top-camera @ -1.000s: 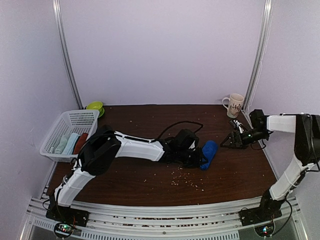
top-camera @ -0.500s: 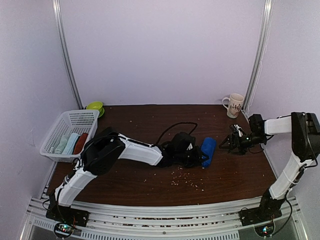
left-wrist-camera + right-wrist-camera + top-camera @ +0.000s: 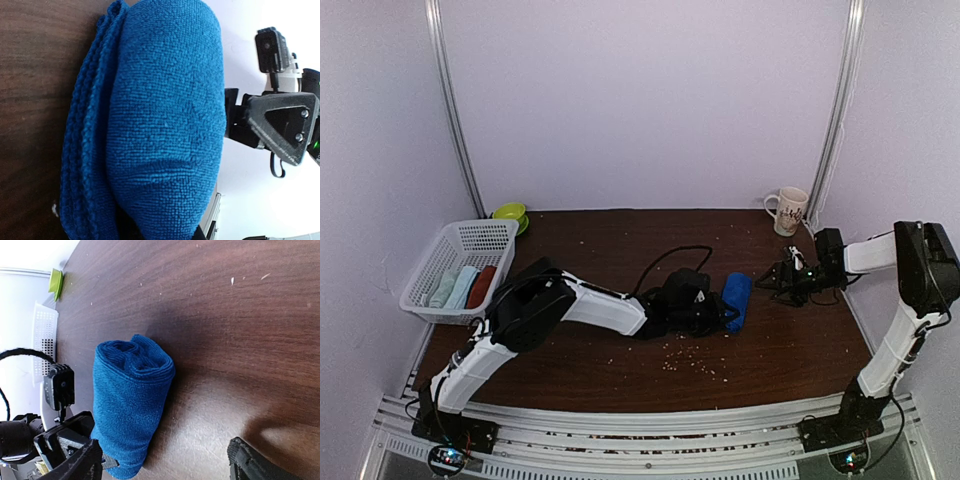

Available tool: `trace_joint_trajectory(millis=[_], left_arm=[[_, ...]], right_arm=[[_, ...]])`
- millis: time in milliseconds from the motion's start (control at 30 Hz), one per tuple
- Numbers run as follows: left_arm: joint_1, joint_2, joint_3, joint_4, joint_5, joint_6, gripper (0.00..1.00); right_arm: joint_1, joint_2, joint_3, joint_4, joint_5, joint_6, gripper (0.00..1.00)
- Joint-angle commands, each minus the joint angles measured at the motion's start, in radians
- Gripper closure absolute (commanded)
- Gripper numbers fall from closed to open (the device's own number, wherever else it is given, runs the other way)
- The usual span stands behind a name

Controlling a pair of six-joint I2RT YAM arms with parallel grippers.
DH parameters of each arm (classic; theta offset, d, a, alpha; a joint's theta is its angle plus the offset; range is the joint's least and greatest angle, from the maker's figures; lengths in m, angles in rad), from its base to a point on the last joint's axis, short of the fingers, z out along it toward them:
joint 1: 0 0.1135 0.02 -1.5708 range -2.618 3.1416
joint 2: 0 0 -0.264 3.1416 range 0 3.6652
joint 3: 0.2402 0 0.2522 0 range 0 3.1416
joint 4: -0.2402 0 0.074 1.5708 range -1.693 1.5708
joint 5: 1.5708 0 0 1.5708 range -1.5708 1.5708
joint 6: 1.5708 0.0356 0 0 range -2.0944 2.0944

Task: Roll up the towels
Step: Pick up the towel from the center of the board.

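Right fingers [image 3: 783, 278], top view: spread, holding nothing, low over the surface [image 3: 620, 240], just right of the blue towel [image 3: 735, 300]. Towel is rolled and lies mid-surface, long axis near-to-far, crosswise to the line between the arms. Left fingers [image 3: 708, 316] sit against its left side; clenched on it.

Left wrist: roll fills the frame, own fingers hidden.

Right wrist: coiled end shows, roll ahead and toward the left of the open span. Left arm is nearer.
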Motion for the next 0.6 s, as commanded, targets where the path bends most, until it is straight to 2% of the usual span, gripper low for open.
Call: trace_joint_trajectory(millis=[0,267,500,567], left_arm=[[-0.007,0.071,0.006,-0.063,-0.034,-0.020,1.00],[-0.004,0.067,-0.021,0.003,-0.027,-0.052,1.00],[0.018,0.059,-0.132,0.194,0.036,-0.156,1.00],[0.022,0.057,-0.143,0.205,0.044,-0.161,1.00]], right_arm=[[0.053,0.056,0.006,0.048,-0.015,0.048,0.12],[0.145,0.117,0.033,0.112,-0.039,0.102,0.14],[0.194,0.152,0.049,0.156,-0.056,0.136,0.14],[0.204,0.157,0.051,0.162,-0.058,0.138,0.14]])
